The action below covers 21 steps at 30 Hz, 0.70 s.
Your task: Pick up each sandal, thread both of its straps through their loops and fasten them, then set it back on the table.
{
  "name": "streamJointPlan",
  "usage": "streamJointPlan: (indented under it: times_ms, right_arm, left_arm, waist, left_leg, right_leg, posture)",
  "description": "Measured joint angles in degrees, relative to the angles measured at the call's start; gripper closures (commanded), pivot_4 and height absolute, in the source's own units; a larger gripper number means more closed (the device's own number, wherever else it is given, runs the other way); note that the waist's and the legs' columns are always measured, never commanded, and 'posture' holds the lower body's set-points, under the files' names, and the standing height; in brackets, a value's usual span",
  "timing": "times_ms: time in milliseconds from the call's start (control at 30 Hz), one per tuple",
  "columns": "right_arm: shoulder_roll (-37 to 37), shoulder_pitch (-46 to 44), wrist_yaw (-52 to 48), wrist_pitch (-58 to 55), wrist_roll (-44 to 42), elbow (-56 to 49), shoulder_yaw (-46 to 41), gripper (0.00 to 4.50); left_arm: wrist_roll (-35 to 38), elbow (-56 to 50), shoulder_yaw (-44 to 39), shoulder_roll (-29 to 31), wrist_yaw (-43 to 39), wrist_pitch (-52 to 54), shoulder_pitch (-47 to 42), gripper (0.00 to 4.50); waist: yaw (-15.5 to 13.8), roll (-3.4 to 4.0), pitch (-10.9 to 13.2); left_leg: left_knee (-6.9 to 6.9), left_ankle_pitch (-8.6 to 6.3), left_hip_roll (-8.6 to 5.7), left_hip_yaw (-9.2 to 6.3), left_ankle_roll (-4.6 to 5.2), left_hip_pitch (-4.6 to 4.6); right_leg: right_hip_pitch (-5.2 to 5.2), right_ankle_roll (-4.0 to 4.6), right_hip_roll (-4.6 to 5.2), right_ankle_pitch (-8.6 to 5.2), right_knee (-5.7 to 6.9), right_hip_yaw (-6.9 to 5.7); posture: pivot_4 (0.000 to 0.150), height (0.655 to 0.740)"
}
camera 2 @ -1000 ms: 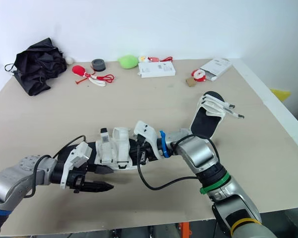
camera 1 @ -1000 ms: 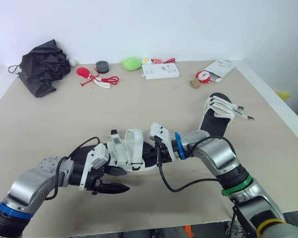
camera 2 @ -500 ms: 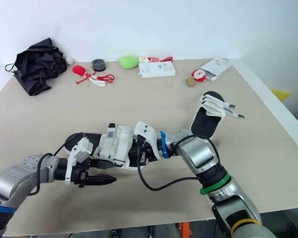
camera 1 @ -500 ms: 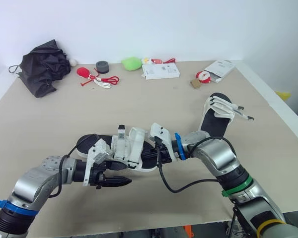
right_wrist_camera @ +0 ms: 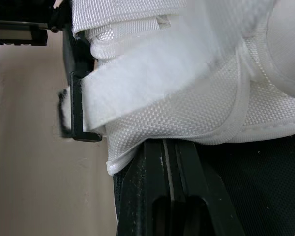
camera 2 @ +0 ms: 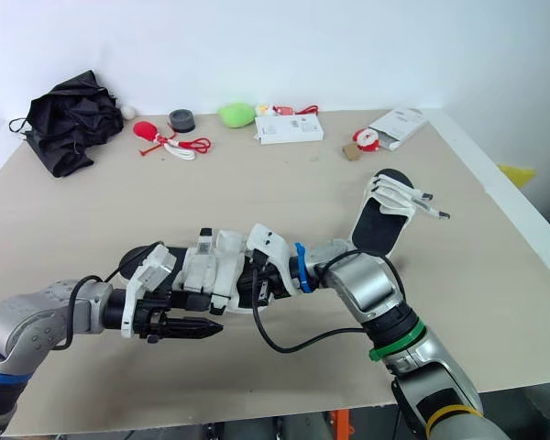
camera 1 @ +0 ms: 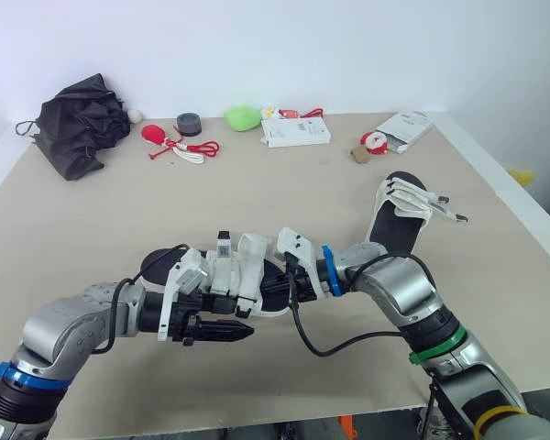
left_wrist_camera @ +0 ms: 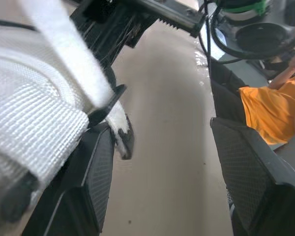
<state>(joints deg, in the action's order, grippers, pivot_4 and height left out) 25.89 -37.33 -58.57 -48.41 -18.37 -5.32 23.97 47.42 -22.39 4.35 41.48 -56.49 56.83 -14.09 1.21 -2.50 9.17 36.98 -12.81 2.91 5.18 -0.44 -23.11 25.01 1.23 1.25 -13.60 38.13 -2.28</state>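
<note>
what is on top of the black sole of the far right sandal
White straps cross the far end of the sandal, their loose ends sticking out to the right. The sole beneath them is covered; whether any is threaded cannot be told.

The white straps (camera 1: 249, 261) are covering the middle of the sandal (camera 1: 158, 266). A person's orange top (left_wrist_camera: 263, 105) is running off the edge.

Quick count: two sandals, the near sandal (camera 1: 243, 275) in the middle and the far sandal (camera 1: 399, 215) off to the right. Along the far edge it's one of each: black fabric bundle (camera 1: 78, 124), little white ball (camera 1: 135, 115), red thing with cord (camera 1: 170, 139), tape roll (camera 1: 189, 122), green blob (camera 1: 243, 116), white box (camera 1: 296, 131), white packet (camera 1: 405, 126), brown block (camera 1: 359, 155).
</note>
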Motion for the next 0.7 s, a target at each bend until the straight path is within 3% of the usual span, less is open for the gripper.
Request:
streamJointPlan:
  times_ms: [133, 233, 333, 400, 567, 700]
  right_arm:
    - [0.07, 0.18, 0.01, 0.02, 0.00, -0.02, -0.18, 4.50]
    - [-0.03, 0.35, 0.21, 0.05, 0.00, -0.02, -0.32, 4.50]
    - [-0.08, 0.39, 0.30, 0.06, 0.00, -0.04, -0.33, 4.50]
    - [-0.06, 0.39, 0.30, 0.06, 0.01, -0.04, -0.35, 4.50]
    - [-0.17, 0.35, 0.30, 0.12, 0.00, -0.03, -0.32, 4.50]
    - [-0.21, 0.40, 0.20, 0.16, -0.01, -0.05, -0.32, 4.50]
  left_arm:
    - [1.98, 1.61, -0.10, -2.84, 4.77, 6.34, -1.93, 1.37]
    - [5.58, 1.69, -0.77, -6.69, 9.50, 11.73, -3.79, 2.13]
    - [6.77, 1.71, -2.10, -6.81, 11.39, 13.76, -4.38, 3.78]
    - [7.14, 1.71, -2.20, -6.77, 11.89, 14.73, -4.38, 4.49]
    - [8.03, 1.42, -2.13, -5.18, 11.01, 15.72, -4.26, 4.49]
    - [7.94, -4.03, 1.13, 6.09, -0.16, 13.26, -2.54, 4.49]
  waist:
    - [-0.03, 0.00, 0.00]
    - [-0.01, -0.01, 0.00]
    - [-0.02, -0.01, 0.00]
    - [-0.02, -0.01, 0.00]
    - [0.02, -0.02, 0.00]
    - [0.07, -0.01, 0.01]
  left_leg:
    - [0.02, 0.00, -0.01, -0.01, 0.00, 0.00]
    - [0.17, -0.01, 0.00, -0.03, 0.02, -0.02]
    - [0.23, -0.01, 0.00, -0.04, 0.03, 0.00]
    - [0.27, -0.01, 0.00, -0.04, 0.02, -0.01]
    - [0.28, -0.02, 0.01, -0.03, 0.03, -0.03]
    - [0.23, -0.05, 0.06, -0.03, -0.03, -0.06]
  right_leg:
    - [-0.03, -0.01, 0.01, 0.00, 0.00, 0.00]
    - [-0.06, -0.06, 0.02, 0.04, 0.02, -0.01]
    - [-0.09, -0.03, 0.01, 0.09, 0.04, -0.03]
    - [-0.10, -0.03, 0.01, 0.11, 0.04, -0.02]
    - [-0.08, 0.01, 0.00, 0.13, 0.05, -0.01]
    - [-0.01, 0.15, -0.08, 0.08, 0.04, 0.00]
  posture:
    - [0.150, 0.7400]
    - [0.150, 0.7400]
    - [0.150, 0.7400]
    - [0.150, 0.7400]
    - [0.150, 0.7400]
    - [0.150, 0.7400]
